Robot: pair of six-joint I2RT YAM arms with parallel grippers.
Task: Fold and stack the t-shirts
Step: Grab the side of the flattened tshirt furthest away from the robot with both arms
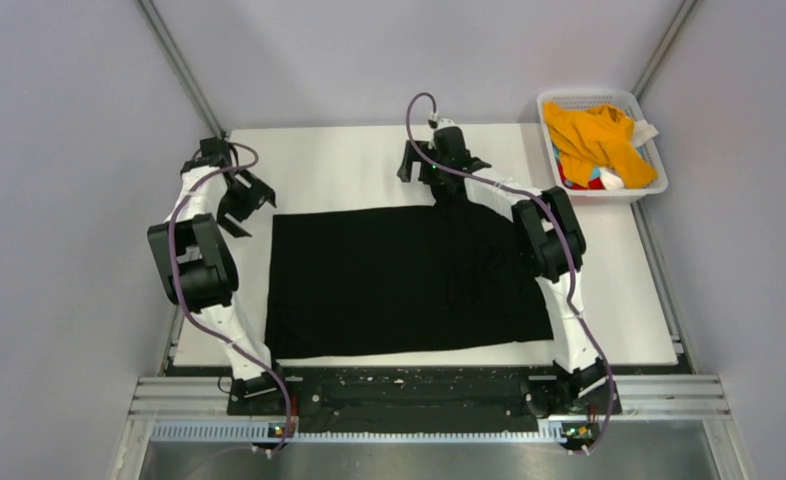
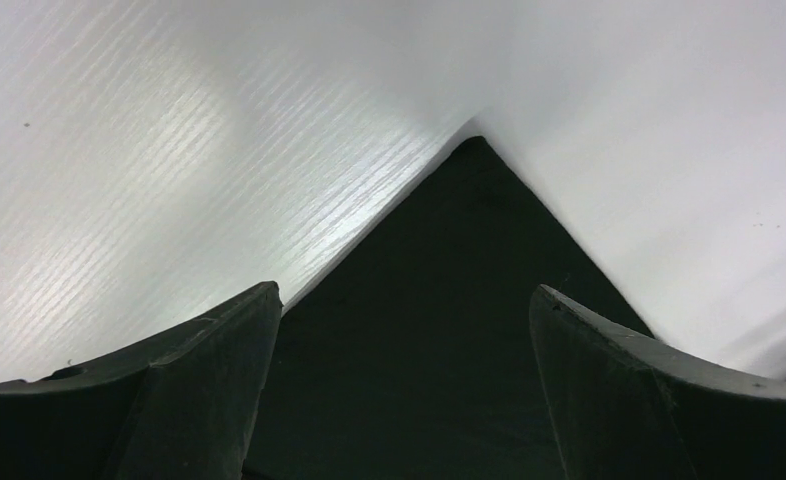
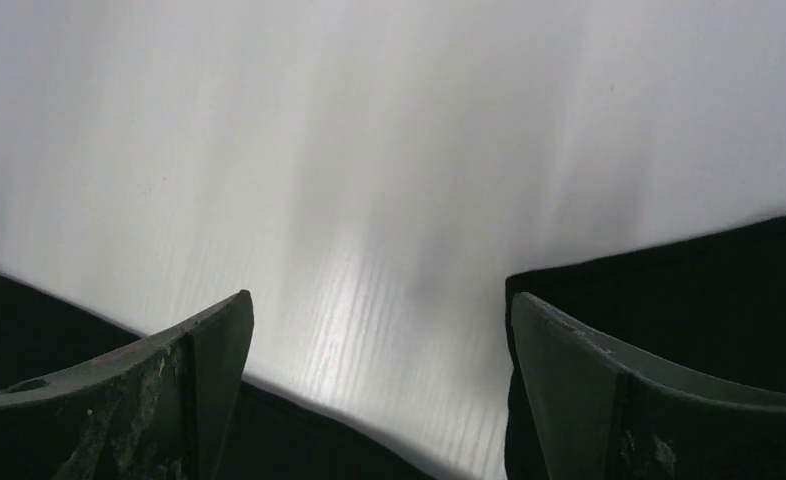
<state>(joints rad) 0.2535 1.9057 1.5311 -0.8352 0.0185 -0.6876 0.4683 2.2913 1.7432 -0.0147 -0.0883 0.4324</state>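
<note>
A large black t-shirt [image 1: 399,280] lies spread flat as a rectangle on the white table [image 1: 349,165]. My left gripper [image 1: 244,205] is open just off its far left corner; the left wrist view shows that black corner [image 2: 449,330] pointing away between my spread fingers [image 2: 199,380]. My right gripper [image 1: 439,178] is open over the shirt's far edge, right of the middle. The right wrist view shows black cloth [image 3: 689,290] beside bare table [image 3: 369,200]. An orange-yellow t-shirt [image 1: 594,140] lies crumpled in the basket.
A white plastic mesh basket [image 1: 652,185] stands at the table's far right corner, with red, blue and white fabric [image 1: 594,180] under the orange shirt. Grey walls close in on both sides. A black and metal rail [image 1: 419,395] runs along the near edge.
</note>
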